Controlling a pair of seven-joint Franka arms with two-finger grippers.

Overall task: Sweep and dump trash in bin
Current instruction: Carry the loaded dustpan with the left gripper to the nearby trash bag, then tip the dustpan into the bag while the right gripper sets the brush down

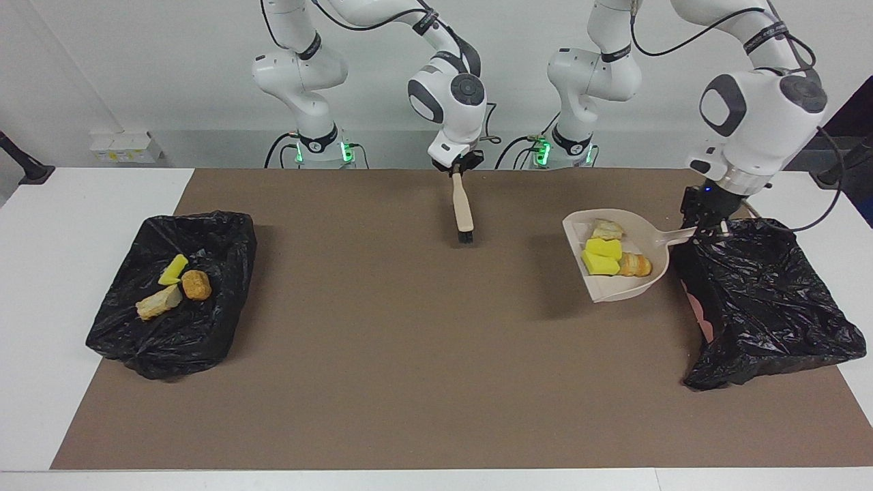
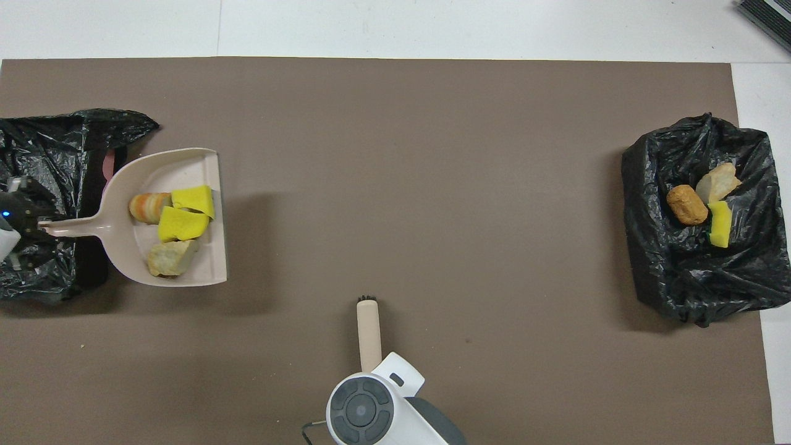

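Observation:
My left gripper point(image 1: 706, 230) point(image 2: 38, 227) is shut on the handle of the beige dustpan point(image 1: 614, 288) point(image 2: 179, 165). It holds the pan level in the air over the mat, right beside the black-bagged bin point(image 1: 771, 307) point(image 2: 37, 154) at the left arm's end. In the pan lies trash: two yellow sponge pieces point(image 1: 600, 257) point(image 2: 184, 215) and two bread chunks point(image 1: 634, 264) point(image 2: 148, 207). My right gripper point(image 1: 458, 170) is shut on the beige brush point(image 1: 464, 208) point(image 2: 369, 330), which hangs bristles down over the mat's robot-side middle.
A second black-bagged bin point(image 1: 136, 341) point(image 2: 680, 290) stands at the right arm's end of the table. It holds a yellow piece and two bread chunks point(image 1: 196, 285) point(image 2: 686, 205). A brown mat point(image 1: 409, 354) covers the table between the bins.

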